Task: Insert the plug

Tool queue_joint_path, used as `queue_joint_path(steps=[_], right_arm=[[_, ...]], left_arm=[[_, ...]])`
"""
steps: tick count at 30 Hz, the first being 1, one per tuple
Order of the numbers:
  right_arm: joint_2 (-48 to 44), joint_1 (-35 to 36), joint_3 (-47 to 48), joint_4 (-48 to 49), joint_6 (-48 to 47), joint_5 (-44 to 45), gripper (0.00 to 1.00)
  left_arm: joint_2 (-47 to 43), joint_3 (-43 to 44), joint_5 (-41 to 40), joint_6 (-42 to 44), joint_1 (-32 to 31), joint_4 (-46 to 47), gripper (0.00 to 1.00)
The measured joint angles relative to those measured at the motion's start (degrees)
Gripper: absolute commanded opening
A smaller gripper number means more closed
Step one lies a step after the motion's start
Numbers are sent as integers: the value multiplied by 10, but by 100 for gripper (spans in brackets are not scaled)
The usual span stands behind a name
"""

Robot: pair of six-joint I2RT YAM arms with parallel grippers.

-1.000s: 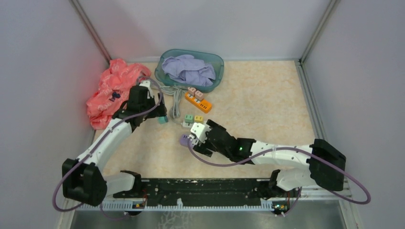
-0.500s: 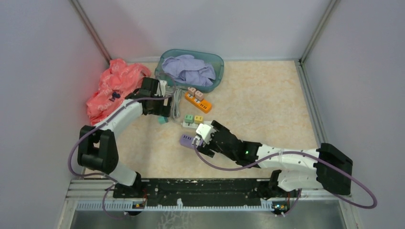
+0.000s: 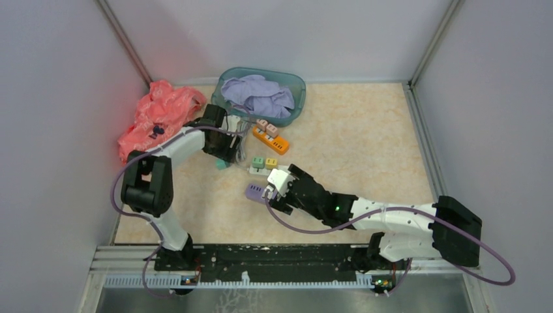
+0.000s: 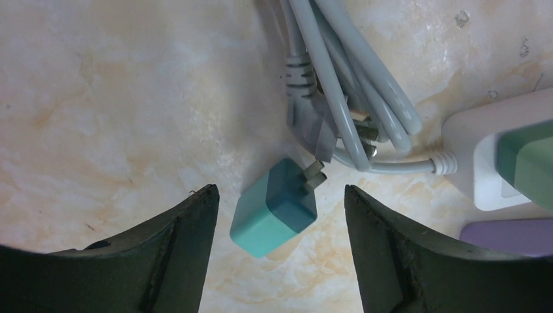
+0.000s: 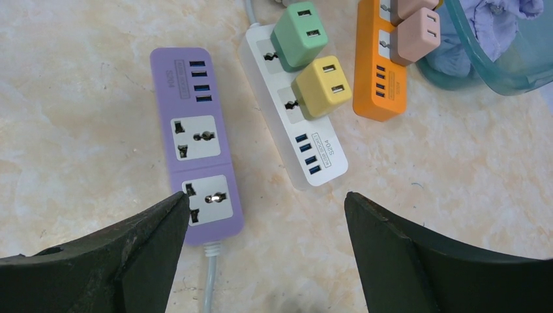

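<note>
While the left jaws gape, the teal plug [image 4: 274, 208] lies between them.

A beige marbled desk [image 3: 365, 130] stood boxed in by plain grey walls [image 3: 495, 98] on three sides, with metal posts [image 3: 428, 45] at the back corners and a black rail [image 3: 274, 255] along the near edge.

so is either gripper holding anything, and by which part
Nothing is held. The left gripper is open over the teal plug, which lies loose on the table; the right gripper is open over the purple power strip.
</note>
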Motion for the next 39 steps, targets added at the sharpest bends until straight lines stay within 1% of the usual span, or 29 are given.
queue_joint_path(steps=[7,10,13,16,18,20,21,25,27,28,29,30,33,39], right_arm=[[0,0,0,0,0,0,87],[0,0,0,-1,-1,0,88],[0,0,0,-1,-1,0,88],[1,0,0,-1,-3,0,88],[1,0,0,-1,-4,0,88],[1,0,0,-1,-5,0,88],[1,0,0,-1,-5,0,88],[1,0,0,-1,-5,1,88],[1,0,0,-1,-4,1,88],[1,0,0,-1,-4,1,88],[1,0,0,-1,-4,1,88],[1,0,0,-1,-4,2,88],[1,0,0,-2,-4,6,88],[0,0,0,-1,-6,9,88]], left_arm=[[46,27,2,21,-9,-15,62],[54,28,1,24,-14,-25,55],[60,28,-3,25,-15,-33,44],[66,31,-9,23,-15,-40,36],[70,35,-12,18,-15,-44,28],[73,41,-16,11,-15,-49,20],[73,43,-17,4,-15,-50,18],[73,47,-19,-23,-15,-54,14],[71,48,-18,-42,-15,-59,11],[68,48,-18,-52,-15,-62,8],[65,48,-17,-61,-15,-62,2],[58,47,-16,-75,-15,-63,0],[31,42,-12,-113,-15,-61,0],[-55,25,16,-211,-15,-52,0]])
